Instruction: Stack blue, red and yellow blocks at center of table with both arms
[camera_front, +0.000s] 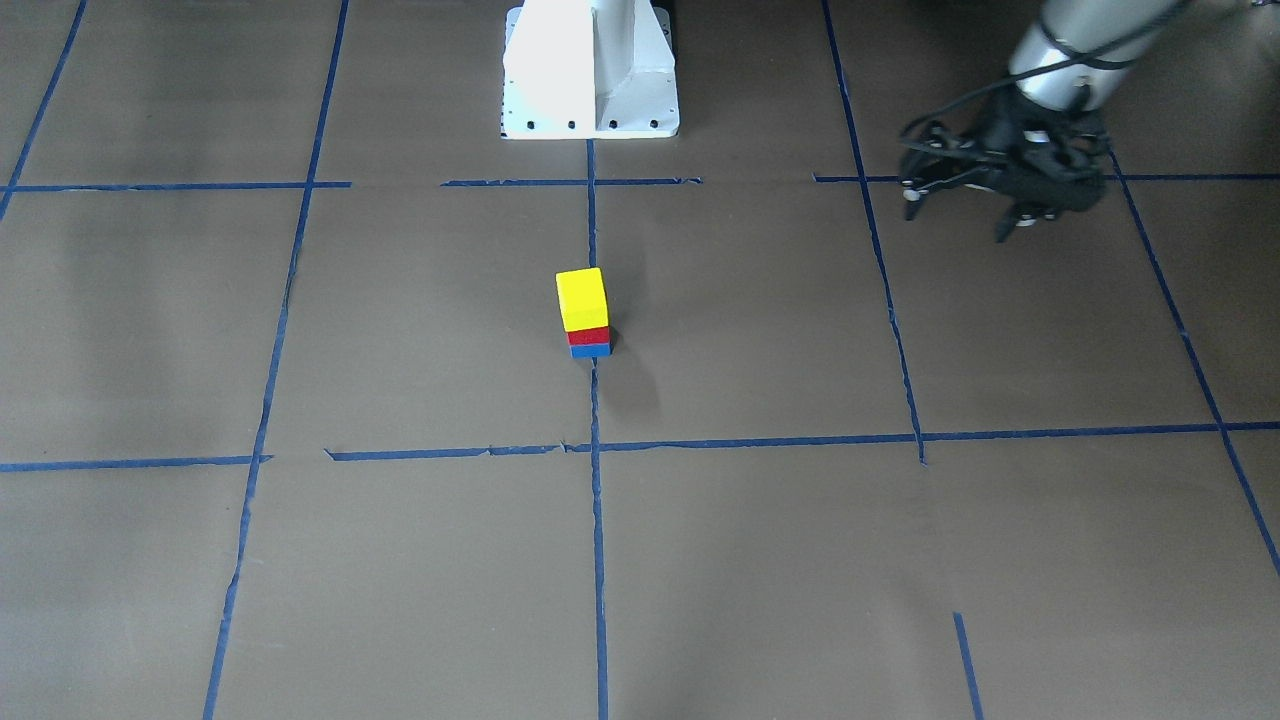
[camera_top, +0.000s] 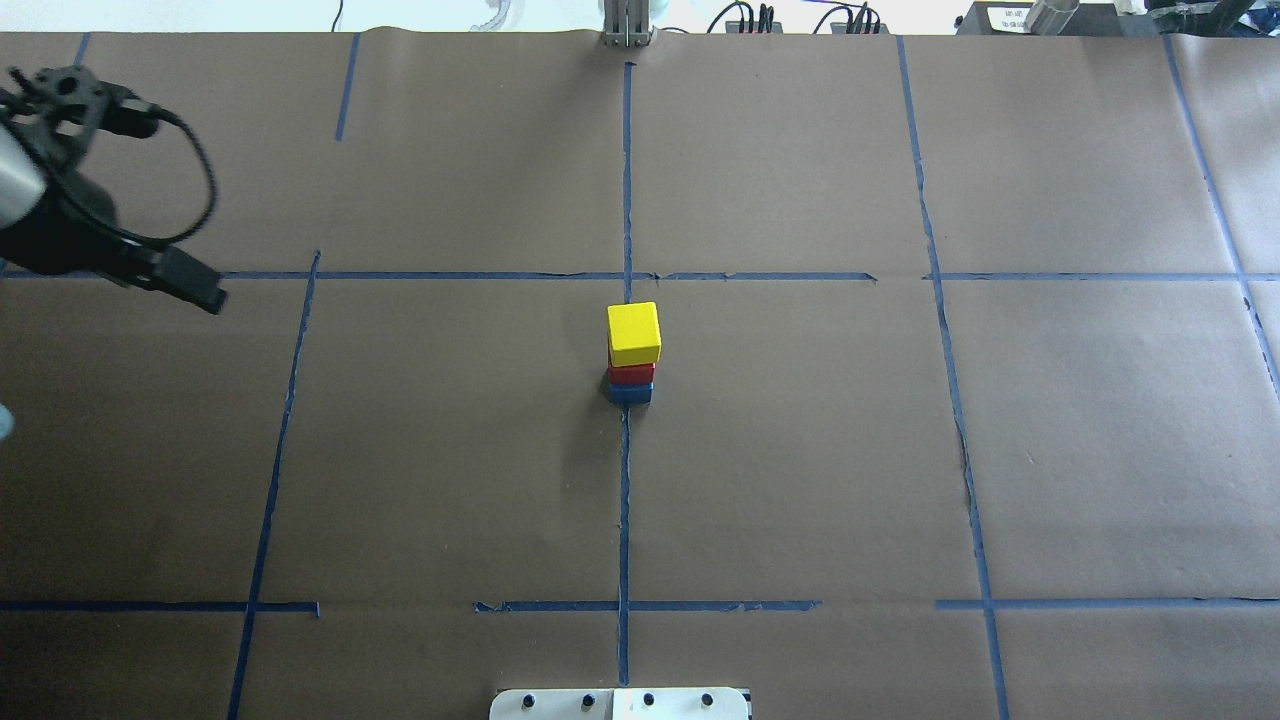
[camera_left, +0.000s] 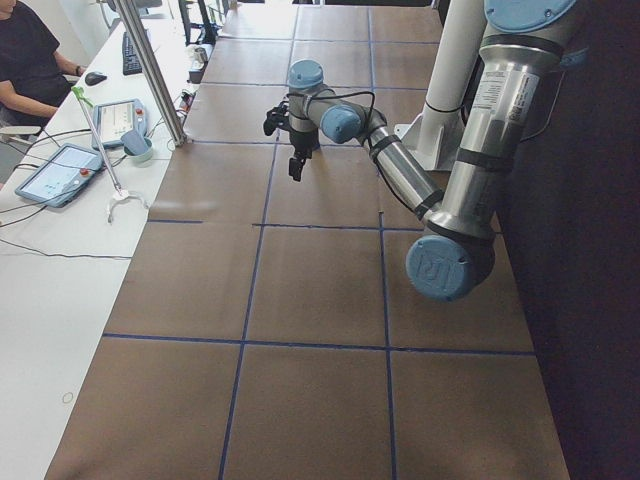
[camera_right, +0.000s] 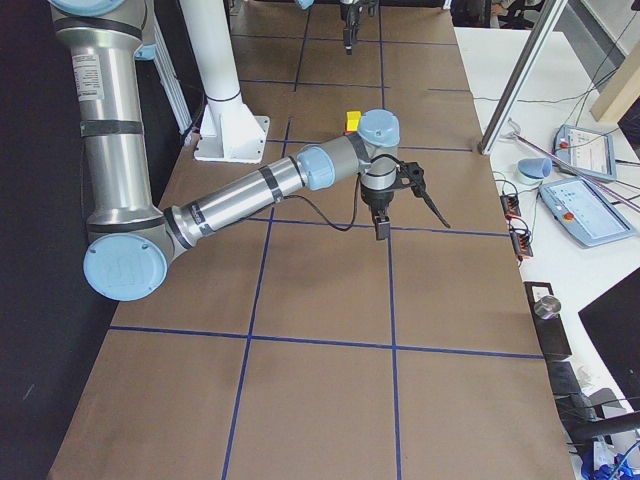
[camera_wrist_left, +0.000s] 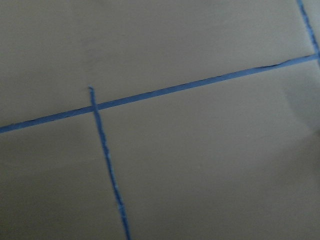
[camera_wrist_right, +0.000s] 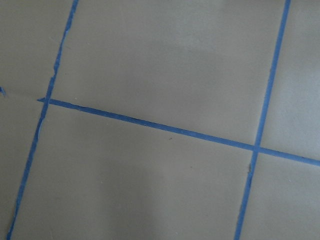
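— Table (camera_front: 760, 560) edge nearest us looks harmless: brown paper and a tape line (camera_front: 597, 520) running up the middle. Where's the trouble, then?

— Further along that line. The stack stands right on it, about at the table's centre: blue block (camera_front: 590, 350) at the bottom, red block (camera_front: 588, 336) on it, yellow block (camera_front: 581, 298) on top. I'd call the job as good as done, so the tower itself is all there is to lose.

— It looks upright to me.

— Mostly. The yellow one seems to sit a shade to one side of the two under it (that may be only the camera angle; I can't say). If it does overhang, a jolt to the table could tip it.

— And the arms?

— Beyond the stack, off toward the base (camera_front: 590, 70), the left claw (camera_front: 955, 215) hangs well apart from the blocks, spread wide, with nothing in it. A loose cable (camera_top: 213, 190) loops off it. On a low pass over the centre I'd expect that, or the claw itself, to clip the yellow block.

— The right one?

— The right claw (camera_right: 376, 231) shows only from the table's end, apart from the stack too. Whether it is open or closed I can't tell, but it's not holding anything. Either arm crossing straight over the middle is the real risk; going round, or high, would avoid it.
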